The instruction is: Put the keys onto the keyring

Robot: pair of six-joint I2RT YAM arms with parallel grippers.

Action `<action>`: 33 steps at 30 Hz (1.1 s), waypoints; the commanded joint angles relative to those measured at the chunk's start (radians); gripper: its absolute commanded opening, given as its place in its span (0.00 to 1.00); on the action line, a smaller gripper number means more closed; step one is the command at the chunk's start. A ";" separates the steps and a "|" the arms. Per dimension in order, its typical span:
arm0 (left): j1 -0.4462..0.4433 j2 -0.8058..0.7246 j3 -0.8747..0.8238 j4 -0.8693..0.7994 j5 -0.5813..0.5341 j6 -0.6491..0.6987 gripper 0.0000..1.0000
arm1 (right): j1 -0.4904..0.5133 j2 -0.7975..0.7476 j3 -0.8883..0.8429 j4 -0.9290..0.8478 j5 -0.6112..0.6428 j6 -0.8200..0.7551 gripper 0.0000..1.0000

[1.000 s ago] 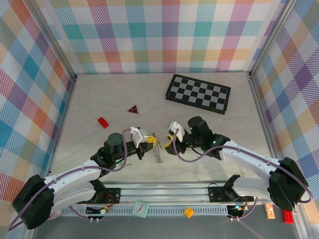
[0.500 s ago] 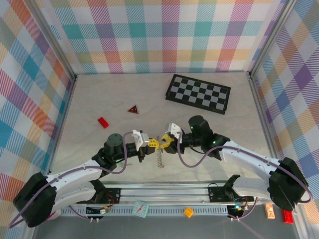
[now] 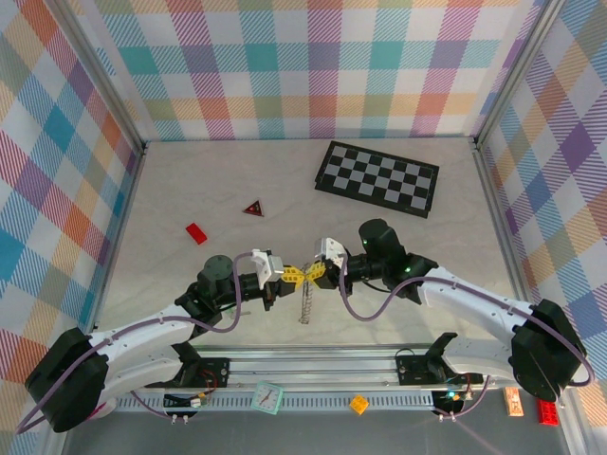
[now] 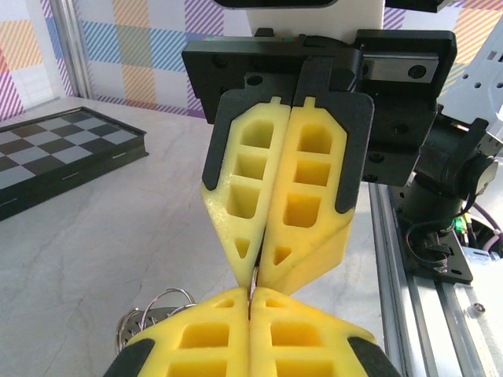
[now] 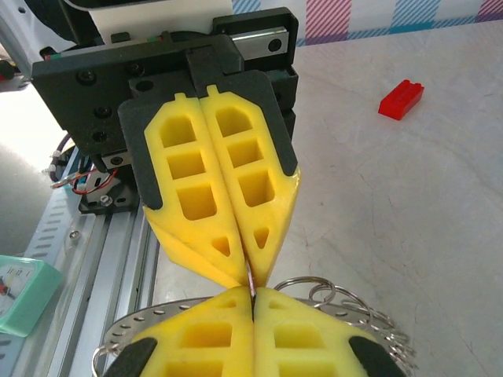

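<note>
We find the left hand and right hand closed tip to tip on the keyring. It hangs beneath them.

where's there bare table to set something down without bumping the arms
Free: the far-left stretch between the back wall, the chessboard and the red triangle; also the patch between the chessboard, the right wall and the right arm. Crowded: front centre, where the left end effector and right end effector meet at the keyring.

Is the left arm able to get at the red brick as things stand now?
Probably yes: the table between the left gripper and the red brick is bare. But it is shut on the keyring, which it would have to release first.
</note>
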 commanded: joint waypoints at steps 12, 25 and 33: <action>-0.008 -0.112 0.108 -0.377 -0.094 0.130 0.38 | 0.044 0.037 0.212 -0.375 0.111 -0.262 0.00; -0.009 -0.018 0.165 -0.396 0.000 0.161 0.21 | 0.095 0.095 0.308 -0.454 0.132 -0.321 0.00; -0.008 -0.026 0.161 -0.381 0.023 0.166 0.00 | 0.101 0.089 0.305 -0.426 0.140 -0.281 0.05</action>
